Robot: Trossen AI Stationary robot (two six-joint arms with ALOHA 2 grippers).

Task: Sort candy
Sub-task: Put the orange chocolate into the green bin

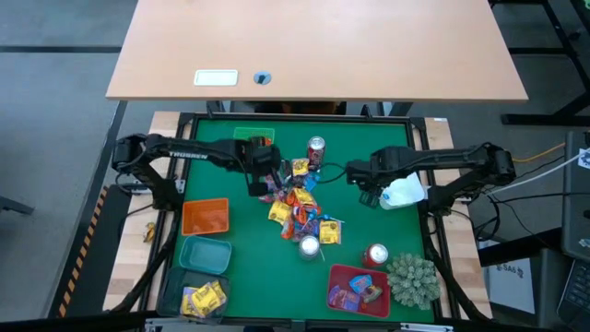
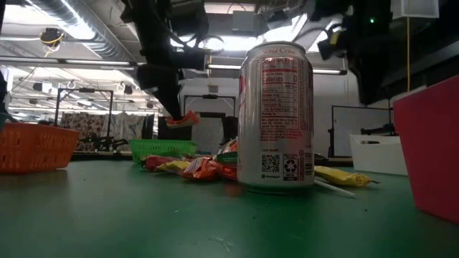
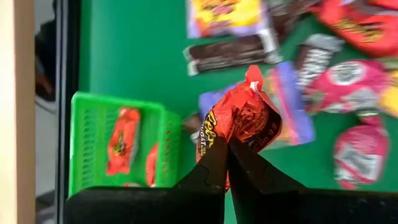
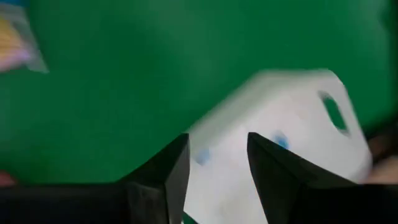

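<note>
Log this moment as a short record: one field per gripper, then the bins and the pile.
left gripper: shut on an orange-red candy, lifted above the pile
right gripper: open, empty, over the white bin
green basket: holds orange-red candies
candy pile: unsorted, mid-table, among drink cans

Two dark, near-black arms enter from the frame's left and right edges in the high view. The left arm [image 1: 175, 154] carries white block lettering along its long link; the right arm [image 1: 461, 159] is plain, built of rounded joint housings. In the wrist views each gripper's fingers [image 3: 214, 165] are matte black, flat-sided wedges tapering to narrow tips.
</note>
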